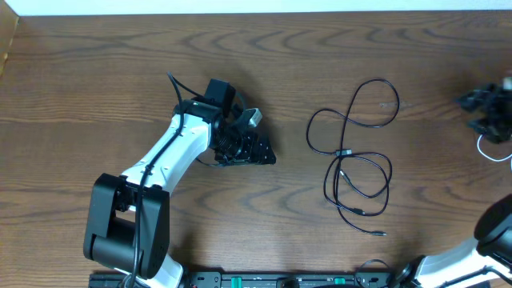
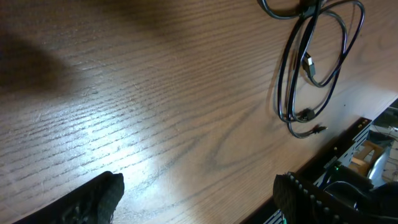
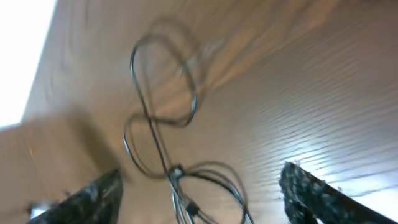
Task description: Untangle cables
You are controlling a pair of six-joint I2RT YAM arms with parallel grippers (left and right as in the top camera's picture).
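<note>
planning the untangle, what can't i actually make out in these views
Overhead: white cable runs off the right edge; ends unseen.
Overhead: dark clump cut by that edge; what it is, unclear.
Right wrist: black cable blurred; crossings unreadable.
Left wrist: its upper loops cut off at top.

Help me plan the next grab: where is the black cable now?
Overhead view: the black cable lies looped right of centre, between the left end effector and the right end effector, touching neither.

I can read nothing in any of my views. No letters, numbers, brand marks or labels are legible on the table [image 1: 80, 80] or the cables [image 1: 344, 152]. Any marks on the black rail [image 1: 264, 281] at the near edge are too small to make out.
</note>
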